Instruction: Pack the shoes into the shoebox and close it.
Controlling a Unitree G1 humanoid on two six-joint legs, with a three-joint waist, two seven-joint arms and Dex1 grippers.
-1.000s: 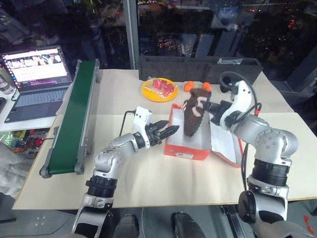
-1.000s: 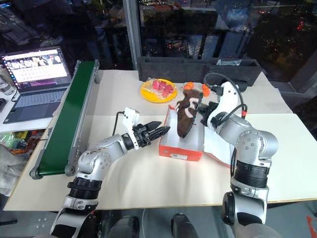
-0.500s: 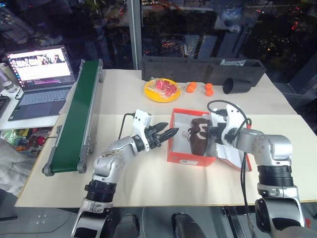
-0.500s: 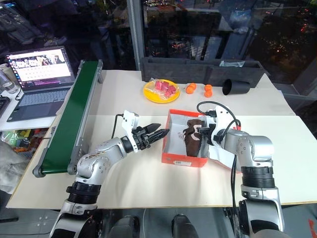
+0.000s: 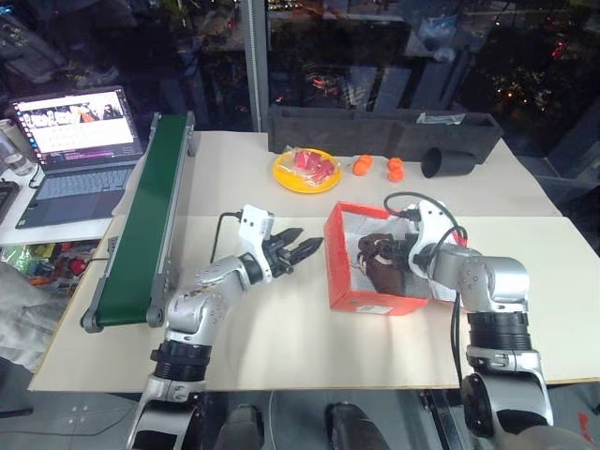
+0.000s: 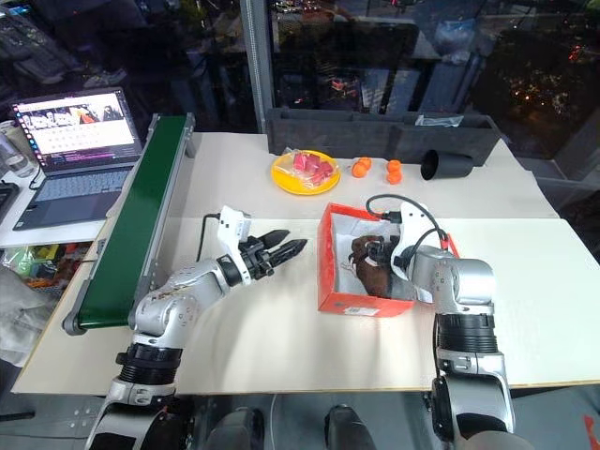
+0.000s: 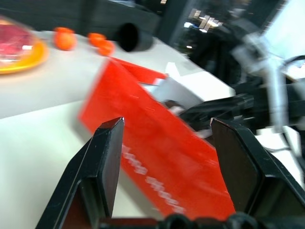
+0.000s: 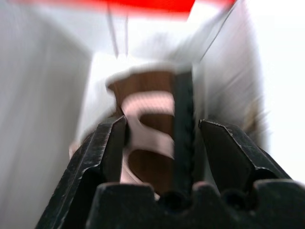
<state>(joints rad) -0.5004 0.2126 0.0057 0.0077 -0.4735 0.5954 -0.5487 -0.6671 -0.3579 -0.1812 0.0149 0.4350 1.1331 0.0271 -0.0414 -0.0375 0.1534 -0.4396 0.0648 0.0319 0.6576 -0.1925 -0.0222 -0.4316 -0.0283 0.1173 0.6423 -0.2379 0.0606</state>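
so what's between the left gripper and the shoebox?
Nothing: bare tabletop lies between the left gripper and the shoebox in the left eye view.

Left claw (image 5: 302, 250) level, fingers spread, right claw (image 8: 162, 138) angled down, fingers parted

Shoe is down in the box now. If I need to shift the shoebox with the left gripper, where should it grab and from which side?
Probably the top edge of the shoebox wall nearest the left gripper, coming in from the robot's left, one finger inside and one outside. That thin upright cardboard wall faces the open jaws, and the shoe and the right gripper occupy the box's far side.
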